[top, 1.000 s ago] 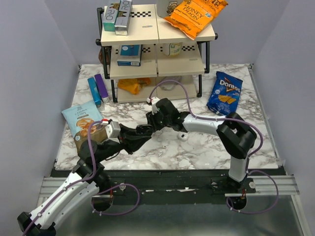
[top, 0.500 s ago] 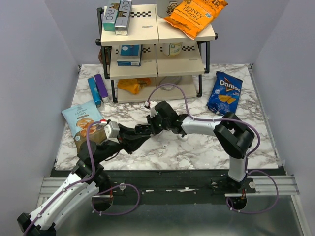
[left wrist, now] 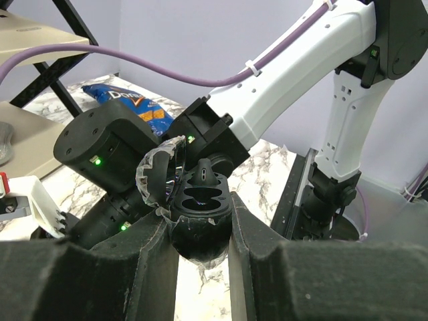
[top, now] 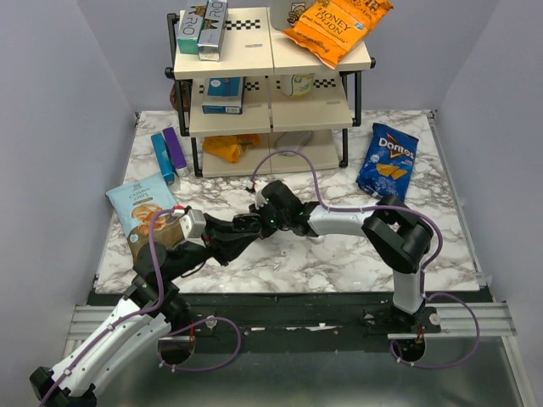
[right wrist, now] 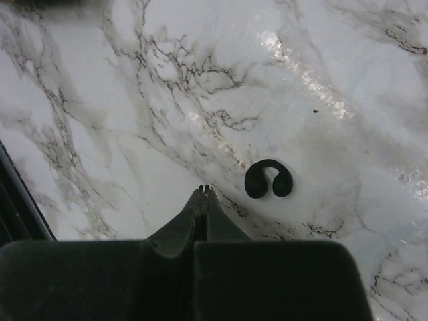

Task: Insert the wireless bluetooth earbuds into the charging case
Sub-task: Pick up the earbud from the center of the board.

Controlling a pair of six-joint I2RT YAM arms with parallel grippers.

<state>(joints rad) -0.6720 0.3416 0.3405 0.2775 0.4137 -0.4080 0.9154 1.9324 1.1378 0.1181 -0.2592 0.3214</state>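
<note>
My left gripper (left wrist: 200,253) is shut on a dark, rounded charging case (left wrist: 200,224) and holds it above the marble, its translucent lid (left wrist: 160,175) flipped open to the left. One black earbud (left wrist: 202,175) stands up in the far well; the near well looks empty. My right gripper (right wrist: 204,191) is shut with nothing visible between its tips. It hangs over the marble, just behind the case. A second black C-shaped earbud (right wrist: 268,181) lies on the marble just right of its tips. In the top view the two grippers meet (top: 250,225) at the case.
A shelf rack (top: 271,93) with boxes and an orange chip bag stands at the back. A blue Doritos bag (top: 386,161) lies at the right, a snack bag (top: 142,208) at the left, and blue and purple boxes (top: 168,153) behind it.
My right gripper has moved left, closer to the left gripper and the case. The left arm has barely moved.
</note>
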